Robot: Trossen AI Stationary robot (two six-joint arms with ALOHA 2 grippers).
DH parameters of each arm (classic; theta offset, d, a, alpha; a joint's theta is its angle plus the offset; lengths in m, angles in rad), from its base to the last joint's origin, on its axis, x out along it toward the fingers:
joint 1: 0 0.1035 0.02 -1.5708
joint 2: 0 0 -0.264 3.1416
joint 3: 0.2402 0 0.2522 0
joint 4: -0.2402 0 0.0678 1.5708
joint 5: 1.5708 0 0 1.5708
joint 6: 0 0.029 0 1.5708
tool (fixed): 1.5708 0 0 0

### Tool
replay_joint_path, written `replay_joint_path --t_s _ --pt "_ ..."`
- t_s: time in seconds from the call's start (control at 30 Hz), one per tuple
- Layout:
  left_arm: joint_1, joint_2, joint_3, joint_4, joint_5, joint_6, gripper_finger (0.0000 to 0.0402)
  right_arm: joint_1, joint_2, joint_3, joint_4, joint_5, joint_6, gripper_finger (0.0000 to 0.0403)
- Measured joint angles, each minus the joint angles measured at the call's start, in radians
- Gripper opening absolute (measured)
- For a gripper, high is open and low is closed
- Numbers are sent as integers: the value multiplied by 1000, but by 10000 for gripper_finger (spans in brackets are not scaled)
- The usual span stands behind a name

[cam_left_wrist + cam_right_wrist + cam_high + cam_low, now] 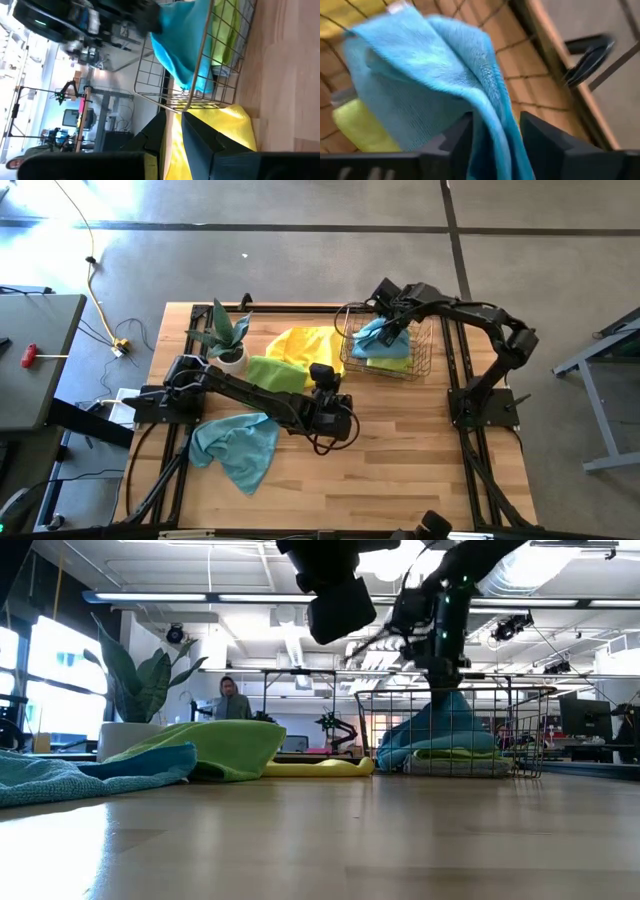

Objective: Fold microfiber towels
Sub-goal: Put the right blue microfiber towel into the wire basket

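The right gripper [383,326], fingers apart around a teal towel [435,85] draped into the basket [424,360], seems to be stowing it, so next it should lift clear, while the left gripper [322,376] waits nearly shut mid-table.

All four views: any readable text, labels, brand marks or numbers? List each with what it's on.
None readable in any view.
Teal towel between the right gripper's fingers: a small pale tab at its corner, too blurred to read.
Wire basket, yellow towel, potted plant, wooden table: no markings visible.
Low view: screens in the room behind, too small to read.
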Motion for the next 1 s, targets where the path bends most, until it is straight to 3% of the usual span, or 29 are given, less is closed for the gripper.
replay_joint_path --t_s 0.17,0.33,0.47,0.67,0.8,1.0 --pt "2 0 0 -53 27 -53 51 16 -69 75 -18 -8 -33 181" --pt "2 0 0 -140 28 -123 51 62 -125 86 -124 -171 -181 163" --pt "1 0 0 -209 29 -180 51 105 -125 32 -195 -177 -305 142" --pt "-13 0 0 -284 30 -273 51 132 -121 -72 -129 -31 -374 130" --pt "-21 0 0 -311 31 -288 51 128 -121 -112 -84 -102 -376 131" --pt "-21 0 0 -328 52 -332 51 128 -121 -226 104 -110 -452 131"
